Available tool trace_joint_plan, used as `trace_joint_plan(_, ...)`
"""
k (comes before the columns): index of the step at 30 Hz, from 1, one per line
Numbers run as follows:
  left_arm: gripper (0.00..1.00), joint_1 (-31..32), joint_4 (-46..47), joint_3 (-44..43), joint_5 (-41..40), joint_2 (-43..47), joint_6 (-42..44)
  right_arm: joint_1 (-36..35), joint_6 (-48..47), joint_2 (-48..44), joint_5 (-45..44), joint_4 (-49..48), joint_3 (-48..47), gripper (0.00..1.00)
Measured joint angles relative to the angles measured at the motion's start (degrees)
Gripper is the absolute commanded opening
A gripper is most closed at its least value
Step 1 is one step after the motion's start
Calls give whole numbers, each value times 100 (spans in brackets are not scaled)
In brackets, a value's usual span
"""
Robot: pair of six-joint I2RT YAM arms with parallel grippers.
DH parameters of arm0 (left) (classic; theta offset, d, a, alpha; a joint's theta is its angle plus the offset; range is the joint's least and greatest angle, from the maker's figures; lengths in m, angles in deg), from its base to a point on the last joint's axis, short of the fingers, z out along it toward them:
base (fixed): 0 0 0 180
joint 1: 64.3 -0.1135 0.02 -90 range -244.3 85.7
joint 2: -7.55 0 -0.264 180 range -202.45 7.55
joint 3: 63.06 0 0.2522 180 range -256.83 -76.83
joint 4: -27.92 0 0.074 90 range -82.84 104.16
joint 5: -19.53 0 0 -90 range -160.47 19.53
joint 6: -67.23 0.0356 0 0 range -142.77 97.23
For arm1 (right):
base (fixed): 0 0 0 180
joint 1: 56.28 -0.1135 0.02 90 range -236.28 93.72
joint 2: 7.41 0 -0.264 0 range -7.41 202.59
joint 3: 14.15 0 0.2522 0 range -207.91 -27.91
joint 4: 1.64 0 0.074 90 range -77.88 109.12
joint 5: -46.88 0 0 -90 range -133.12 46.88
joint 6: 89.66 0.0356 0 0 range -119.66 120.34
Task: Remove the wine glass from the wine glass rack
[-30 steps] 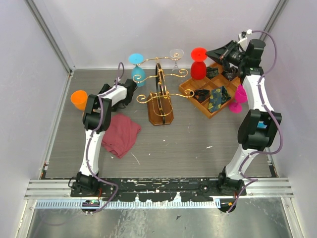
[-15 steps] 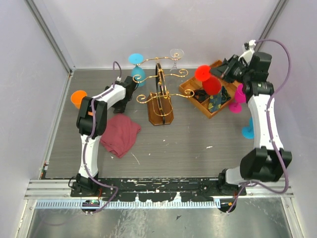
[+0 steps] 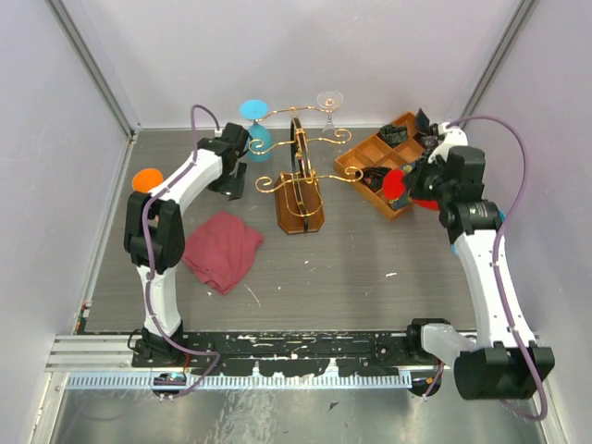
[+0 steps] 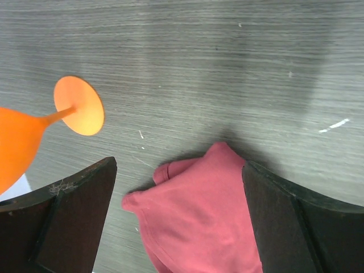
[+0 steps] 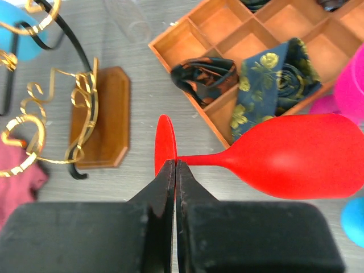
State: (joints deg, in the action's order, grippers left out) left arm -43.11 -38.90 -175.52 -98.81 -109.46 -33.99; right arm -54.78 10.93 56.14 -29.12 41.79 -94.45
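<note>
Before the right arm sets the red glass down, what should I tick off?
1. Right hand shut on the red wine glass at its foot: ok.
2. Glass apart from the wine glass rack: ok.
3. Glass upright: not ok, it lies sideways.
4. Bare table beneath: not ok, the bowl overlaps the wooden tray, with the pink glass close by.
5. Left hand open, away over the cloth: ok.
6. Grip firmness: cannot tell.

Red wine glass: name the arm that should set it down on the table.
Right. The right tool is shut on the red glass, which hangs clear of the rack; the left tool is open and empty.
</note>
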Motion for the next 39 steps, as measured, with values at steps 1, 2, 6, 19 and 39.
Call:
trace_joint_plan(1,98,-42,-28,0,173,83,-33,-109,-136,-175,-264,2,140,1)
trace_joint_plan(2,98,-85,-52,0,326,164,-66,-210,-249,-334,-485,17,262,1)
trace_joint_plan(6,97,-251,-131,-52,925,496,-192,-638,-739,-813,-1421,46,706,1)
trace_joint_plan(19,95,-575,-332,-503,2463,1353,-498,-2636,-1869,-345,-4765,-160,2151,1)
trace_joint_plan(39,94,-1705,-776,-1908,3705,1648,-1080,-3805,-1711,2103,-7176,-299,1978,1)
